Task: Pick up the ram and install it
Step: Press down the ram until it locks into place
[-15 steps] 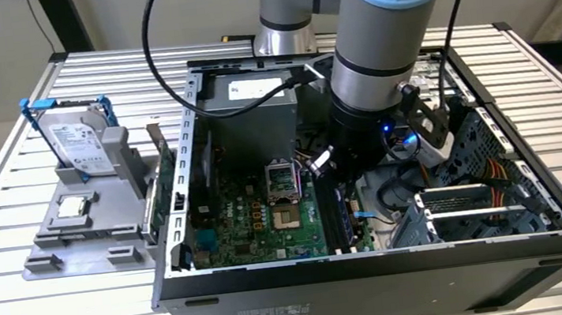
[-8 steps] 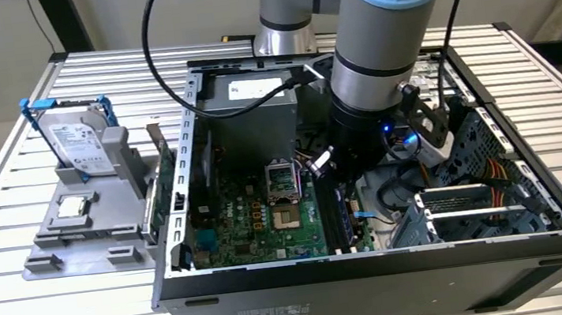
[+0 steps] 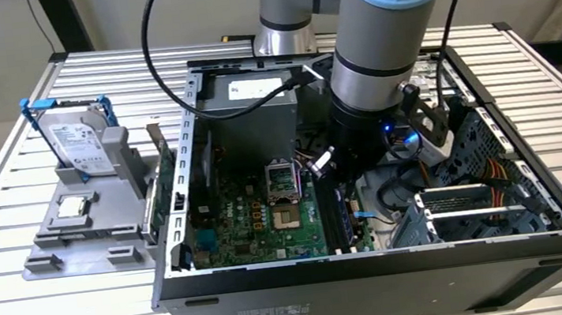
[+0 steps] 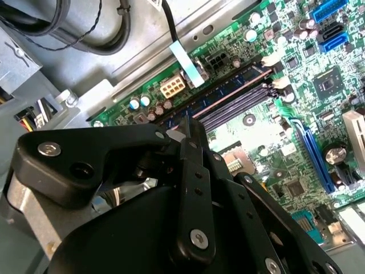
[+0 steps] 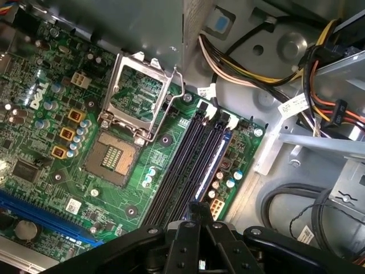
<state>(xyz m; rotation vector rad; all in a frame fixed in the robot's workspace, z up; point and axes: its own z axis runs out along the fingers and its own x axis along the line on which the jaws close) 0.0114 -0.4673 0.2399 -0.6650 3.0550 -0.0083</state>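
On a ribbed metal table (image 3: 23, 314) sits the open computer case (image 3: 379, 273), where the black gripper (image 5: 198, 214) clamps the thin ram (image 5: 210, 171) (edge-on) over long slots (image 5: 182, 165).

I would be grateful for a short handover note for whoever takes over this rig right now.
Pincer: down inside the computer case, right over the memory slots. It is shut.
Ram: the bluish stick lies along one of the black slots on the motherboard, as both wrist views show. The pincer tip is near the middle of it.
Done: the ram is off the table and in line with its slot.
Left: the views do not settle whether the stick is pressed fully home and latched, so treat the install as unconfirmed.
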